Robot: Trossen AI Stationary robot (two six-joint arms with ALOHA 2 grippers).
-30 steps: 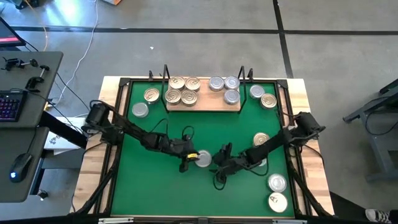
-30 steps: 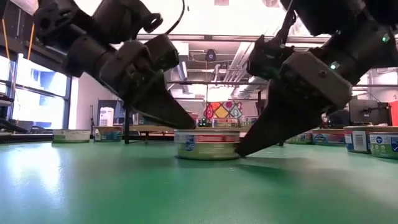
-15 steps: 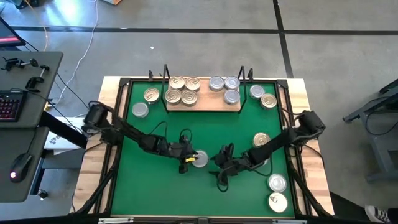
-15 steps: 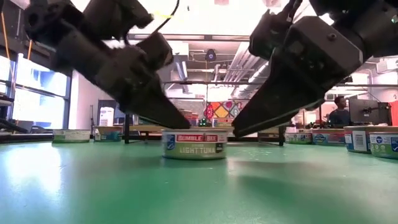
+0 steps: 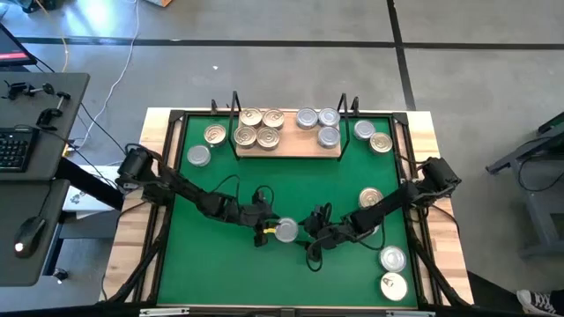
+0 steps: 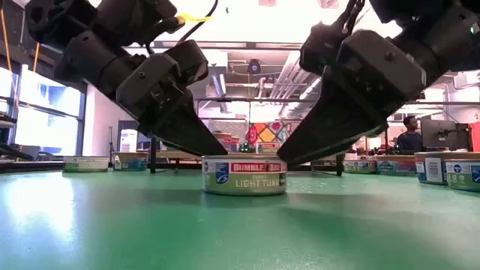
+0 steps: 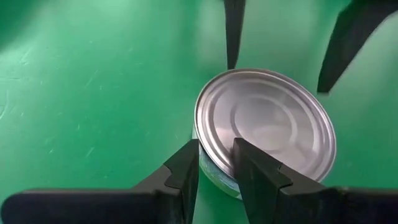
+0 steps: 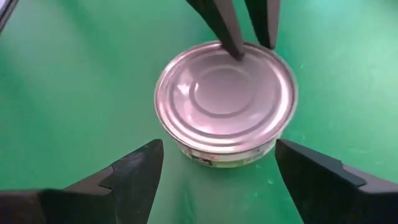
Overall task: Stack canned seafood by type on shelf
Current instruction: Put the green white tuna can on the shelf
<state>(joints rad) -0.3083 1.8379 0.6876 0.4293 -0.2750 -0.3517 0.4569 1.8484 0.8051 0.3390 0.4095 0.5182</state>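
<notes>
silver tuna tin caught between two grippers on the mat

the left gripper (image 7: pixel 214 177) has its fingers drawn narrow, pinching the rim of the silver-lidded tuna tin (image 5: pixel 285 231): one fingertip lies on the lid, the other down the outside wall. the right gripper (image 8: pixel 217 171) stands spread wide, a finger on either side of the tin and touching neither side

the tin lies flat on the green mat (image 5: pixel 220 264), lid up, label facing the low camera, between the two grippers. it is round, so no long axis governs the grasp; what matters is that it sits straight ahead of the right gripper, centred in its gap, while the left gripper meets it from the opposite side. both arms are about equally near. the right gripper looks better placed for a full grip across the width, once the left lets go

from the tin, the wooden shelf (image 5: pixel 289 150) lies well apart toward the far edge of the mat, with gold-lidded tins (image 5: pixel 257 127) grouped at one end and silver-lidded tins (image 5: pixel 318 124) at the other. loose tins rest on the mat beside each end of the shelf, and more lie beyond the right arm
</notes>
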